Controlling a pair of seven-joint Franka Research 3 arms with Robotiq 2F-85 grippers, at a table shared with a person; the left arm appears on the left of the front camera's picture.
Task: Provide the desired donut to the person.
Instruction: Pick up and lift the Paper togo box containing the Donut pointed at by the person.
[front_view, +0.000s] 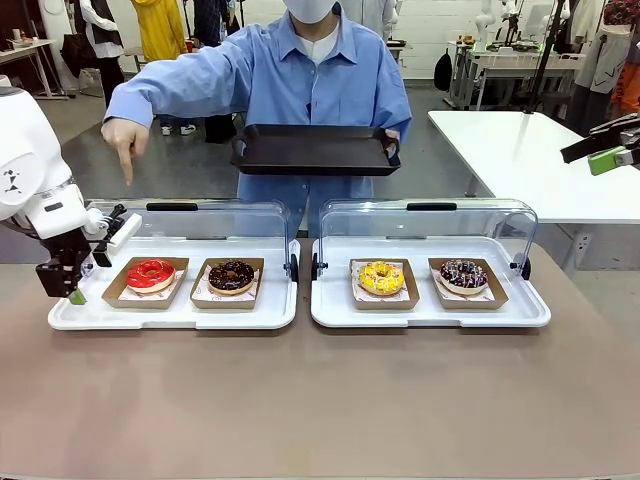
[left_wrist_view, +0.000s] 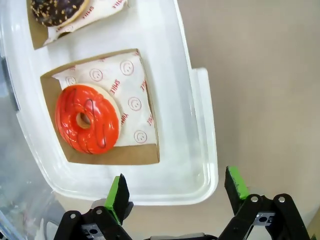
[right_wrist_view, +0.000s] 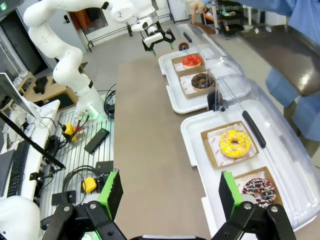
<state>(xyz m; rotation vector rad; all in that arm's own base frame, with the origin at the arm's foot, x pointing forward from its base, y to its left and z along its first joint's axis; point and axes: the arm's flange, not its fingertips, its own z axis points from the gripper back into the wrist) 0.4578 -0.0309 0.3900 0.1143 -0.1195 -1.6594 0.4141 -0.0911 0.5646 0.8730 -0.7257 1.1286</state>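
Observation:
The person (front_view: 310, 75) in a light blue shirt holds a black tray (front_view: 315, 150) in one hand and points the other hand (front_view: 125, 145) down at the red-iced donut (front_view: 150, 273) (left_wrist_view: 87, 119). That donut lies in a brown paper tray at the left end of the left white tray (front_view: 170, 315). My left gripper (front_view: 72, 285) (left_wrist_view: 177, 190) hovers open just off that tray's left end, a short way from the red donut. High at the far right, my right gripper (front_view: 610, 155) (right_wrist_view: 170, 192) stands open, holding nothing.
A chocolate donut (front_view: 231, 276) sits beside the red one. The right white tray (front_view: 430, 315) holds a yellow donut (front_view: 381, 277) and a dark sprinkled donut (front_view: 463, 274). Clear lids (front_view: 425, 220) stand open behind both trays. Bare brown tabletop (front_view: 320, 400) lies in front.

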